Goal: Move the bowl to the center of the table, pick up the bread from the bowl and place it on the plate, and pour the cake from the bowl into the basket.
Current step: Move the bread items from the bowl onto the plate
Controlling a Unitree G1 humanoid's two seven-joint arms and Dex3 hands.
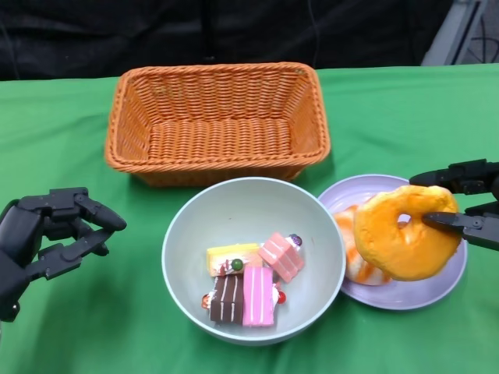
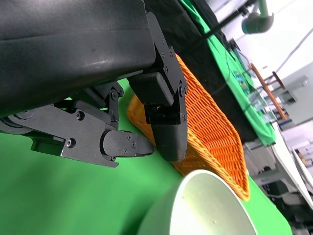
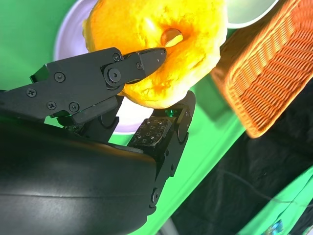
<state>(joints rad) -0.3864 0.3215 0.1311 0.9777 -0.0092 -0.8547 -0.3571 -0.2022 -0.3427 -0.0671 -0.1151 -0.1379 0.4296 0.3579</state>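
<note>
Green cloth over the whole desk (image 1: 62,327). Nearest, at centre: pale green bowl (image 1: 183,234), bread already out, holding several cake pieces (image 1: 245,280) in pink, yellow and brown. Left of the bowl, well apart from it: left hand (image 1: 54,234), fingers (image 2: 122,144) apart and loosely curled, gripping nothing, hovering above the cloth. Right of the bowl, just beside it, rims perhaps touching: lilac plate (image 1: 405,294), with an orange-and-white striped item (image 1: 351,257) lying on its left part, kind unclear. Above that plate: right hand (image 1: 468,206), fingers (image 3: 142,61) clamped on the orange ring-shaped bread (image 1: 405,234), one fingertip at the hole, another pressing from below. Bread raised over the plate, not yet resting on it as far as can be told. Farthest: orange wicker basket (image 1: 132,148), just behind the bowl, nothing visible inside.

Step in hand, by judgement: setting the bread down. Best done by lowering straight onto the bare right part of the plate, keeping off the striped item and away from the bowl's rim, then spreading the fingers only once the bread bears on the plate, and lifting clear without dragging the soft ring along. Pouring the cake into the basket left for afterwards.
</note>
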